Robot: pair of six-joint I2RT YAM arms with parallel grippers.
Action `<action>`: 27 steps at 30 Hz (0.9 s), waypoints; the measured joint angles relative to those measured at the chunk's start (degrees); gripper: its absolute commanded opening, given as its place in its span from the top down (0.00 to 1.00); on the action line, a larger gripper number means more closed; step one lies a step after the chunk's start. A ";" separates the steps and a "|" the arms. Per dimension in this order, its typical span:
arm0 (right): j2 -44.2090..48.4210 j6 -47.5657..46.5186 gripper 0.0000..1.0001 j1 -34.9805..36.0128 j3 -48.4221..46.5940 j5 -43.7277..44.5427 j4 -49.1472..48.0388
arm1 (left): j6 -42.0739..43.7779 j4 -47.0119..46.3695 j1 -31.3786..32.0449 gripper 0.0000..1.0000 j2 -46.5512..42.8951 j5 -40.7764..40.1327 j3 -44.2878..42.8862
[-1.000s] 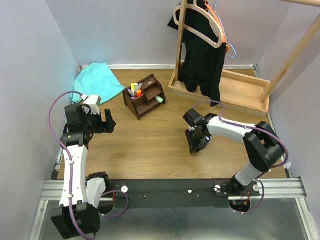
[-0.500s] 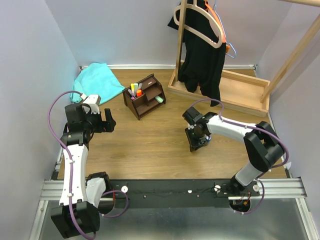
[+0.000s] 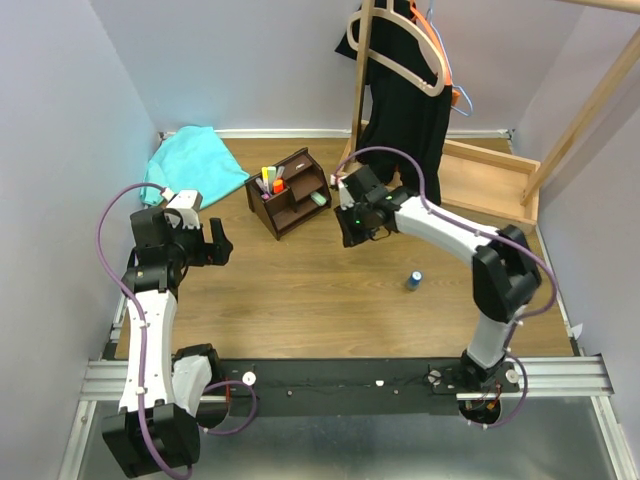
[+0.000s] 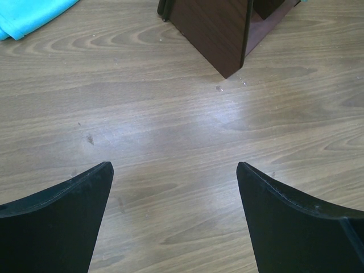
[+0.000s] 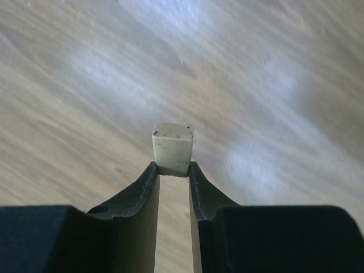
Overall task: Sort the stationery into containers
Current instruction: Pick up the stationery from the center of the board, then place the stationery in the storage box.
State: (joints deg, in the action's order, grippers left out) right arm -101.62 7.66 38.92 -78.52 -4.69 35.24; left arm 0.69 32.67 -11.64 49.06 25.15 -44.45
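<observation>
The right jaws are clenched on the tan block point(image 5: 173, 147). In the right wrist view the block is pinched at the very tips; its lower part sits between the two dark fingers point(image 5: 149, 187), and its pale square end stands clear above them, marked with a few tiny dark and red specks; blurred wood-grain counter point(image 5: 85, 68) lies behind.

In the top view the right arm point(image 3: 440, 228) reaches across to the left; its jaws hang just beside the right end of the dark brown organizer point(image 3: 290, 195); the block itself is hidden from this angle.

The organizer stands at an angle on the counter. A yellow marker point(image 3: 267, 176), an orange marker point(image 3: 279, 185) and a pink marker point(image 3: 261, 186) stand upright in its tall back slots; a pale green marker point(image 3: 318, 198) lies in a lower slot at its right end; any print on them is too small to read.

A small blue cylinder point(image 3: 414, 279) sits alone on the counter, well apart from the organizer and from both sets of jaws.

The left jaws are released and spread wide. In the left wrist view their two dark fingers point(image 4: 57, 216) frame bare counter; a corner of the organizer shows at the top and a teal cloth point(image 4: 28, 14) at the top left.
</observation>
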 measured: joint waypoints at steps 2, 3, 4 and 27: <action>-3.28 -1.31 0.99 0.13 -2.80 -0.07 -0.63 | -0.02 0.00 0.00 0.01 0.00 0.00 0.00; -5.11 -1.77 0.99 0.22 -4.42 -0.02 -0.76 | -0.04 -0.04 -0.02 0.01 0.00 0.00 0.00; -6.78 -2.21 0.99 0.31 -6.25 -0.04 -0.59 | -0.13 -0.04 -0.09 0.01 0.00 0.00 0.00; -26.71 -5.64 0.99 0.46 -30.29 0.74 -2.62 | -1.40 -0.72 -1.92 0.01 0.90 0.00 0.00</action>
State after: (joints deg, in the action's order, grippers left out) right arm -128.33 2.02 39.38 -108.81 -3.95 32.62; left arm -0.71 31.94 -13.56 49.95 25.15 -44.45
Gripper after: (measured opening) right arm 0.301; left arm 0.987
